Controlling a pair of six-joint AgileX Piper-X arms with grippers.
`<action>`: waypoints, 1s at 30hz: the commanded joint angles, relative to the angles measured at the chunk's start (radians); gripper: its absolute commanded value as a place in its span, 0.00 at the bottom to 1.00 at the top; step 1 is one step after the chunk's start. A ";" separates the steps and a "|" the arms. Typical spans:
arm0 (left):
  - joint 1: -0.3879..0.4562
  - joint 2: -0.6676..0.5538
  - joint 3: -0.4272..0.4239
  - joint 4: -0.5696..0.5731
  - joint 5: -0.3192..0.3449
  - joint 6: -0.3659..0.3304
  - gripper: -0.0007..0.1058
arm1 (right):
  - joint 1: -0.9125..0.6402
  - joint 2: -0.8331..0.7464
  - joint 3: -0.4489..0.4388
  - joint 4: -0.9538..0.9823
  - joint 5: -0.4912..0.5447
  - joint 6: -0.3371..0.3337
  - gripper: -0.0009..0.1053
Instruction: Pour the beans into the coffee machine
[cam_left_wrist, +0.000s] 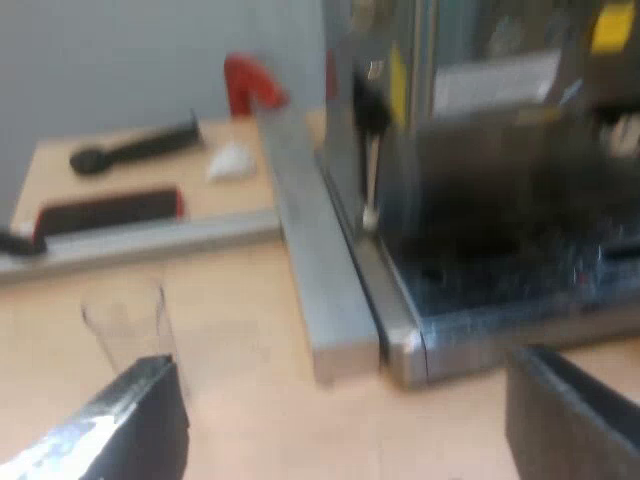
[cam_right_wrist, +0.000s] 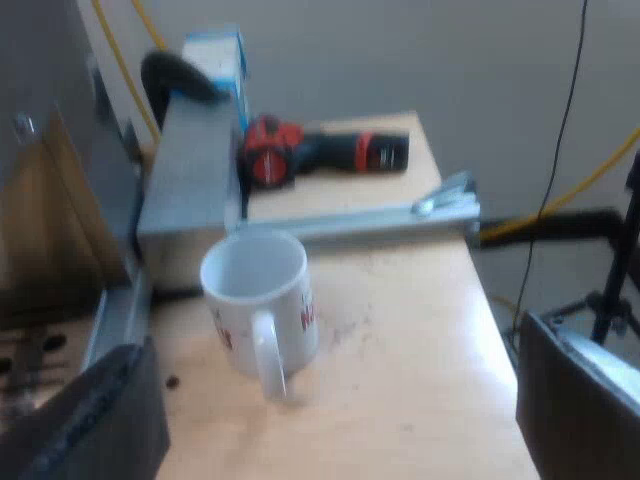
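The left gripper (cam_left_wrist: 350, 430) hangs low over the pale wooden counter (cam_left_wrist: 250, 400) with its two black fingers (cam_left_wrist: 130, 425) spread wide and nothing between them. Just beyond one finger, a clear straight-sided measuring glass (cam_left_wrist: 128, 325) stands upright on the counter, apart from the finger. I cannot tell what it holds. Ahead of the other finger sits the steel espresso machine (cam_left_wrist: 480, 150), with its dark drip tray (cam_left_wrist: 500, 280) at the near edge. A long grey metal rail (cam_left_wrist: 320, 290) lies on the counter beside the machine's base, between the glass and the machine. Farther off, past a second rail, lie a flat dark bar with a red end (cam_left_wrist: 105, 212), a small white scrap (cam_left_wrist: 230, 162) and a black rod-shaped handle (cam_left_wrist: 135, 148). A bright red object (cam_left_wrist: 250, 85) stands farthest away, by the wall.

The right gripper (cam_right_wrist: 335, 420) is also spread wide and holds nothing. Ahead of it, closer to one finger than the other, a white ceramic mug with red print (cam_right_wrist: 262, 295) stands upright on the counter, its handle turned toward the gripper. The mug is apart from both fingers. Just behind the mug is a grey metal block (cam_right_wrist: 190, 180), and a thin metal bar (cam_right_wrist: 370, 222) runs across the counter from it. Beyond the bar lies a red and black tool (cam_right_wrist: 320, 150) on its side. At the far end of the block stands a blue and white box (cam_right_wrist: 220, 55), with something black beside it that I cannot identify.
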 joint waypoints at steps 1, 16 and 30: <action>-0.003 -0.146 0.019 0.059 -0.015 -0.002 0.66 | 0.007 -0.040 0.004 0.020 0.008 0.002 0.71; 0.003 -0.139 0.165 -0.205 -0.046 -0.037 0.66 | 0.008 -0.044 0.189 -0.142 -0.005 0.003 0.71; 0.003 -0.138 0.361 -0.336 0.039 -0.041 0.66 | 0.008 -0.042 0.357 -0.126 -0.023 0.003 0.71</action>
